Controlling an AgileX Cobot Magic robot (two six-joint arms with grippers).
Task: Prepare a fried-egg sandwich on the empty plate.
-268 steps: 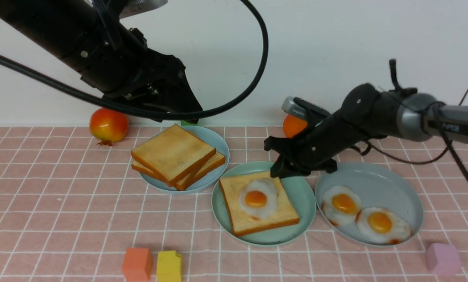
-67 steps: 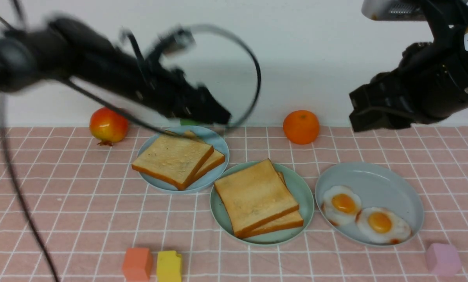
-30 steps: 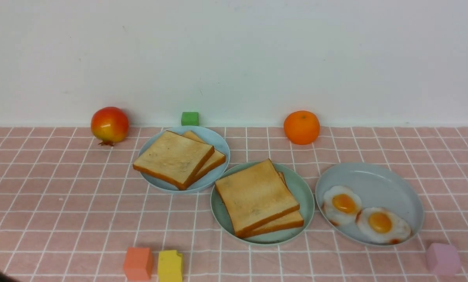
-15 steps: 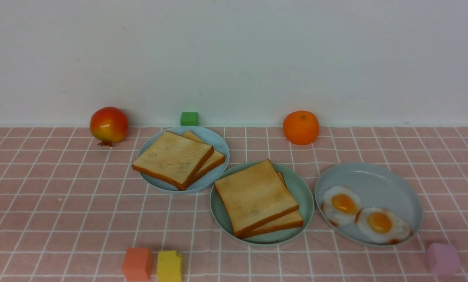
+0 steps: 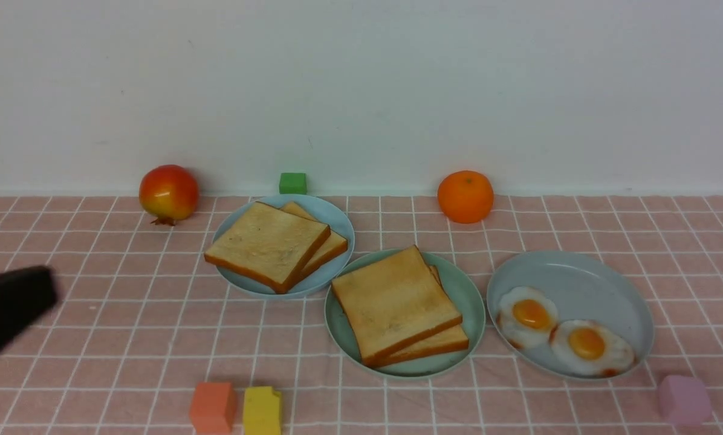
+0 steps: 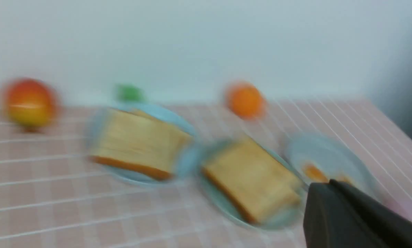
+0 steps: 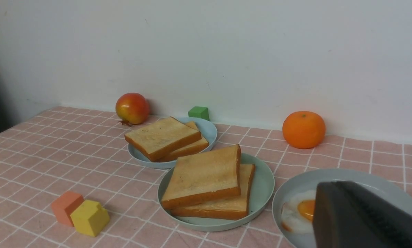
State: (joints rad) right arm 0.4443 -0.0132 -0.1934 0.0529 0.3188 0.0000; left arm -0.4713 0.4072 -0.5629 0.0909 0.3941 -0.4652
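Stacked golden-brown toast sandwich (image 5: 396, 308) on round mint-green plate (image 5: 468, 296), egg hidden inside, orange cube (image 5: 213, 406) and yellow block (image 5: 262, 411) nearby, left gripper (image 5: 8, 305) blurred, clenched, empty, right gripper (image 7: 357, 215) cut off, clenched, empty.

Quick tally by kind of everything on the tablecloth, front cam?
Plates: 3 (mint-green plate, toast plate, egg plate)
Toast slices visible: 4 (sandwich, spare stack)
Fried eggs visible: 2
Fruit: 2 (pomegranate, orange)
Blocks: 4
Total: 15

stacked toast sandwich (image 5: 396, 308) on mint-green plate (image 5: 465, 296)
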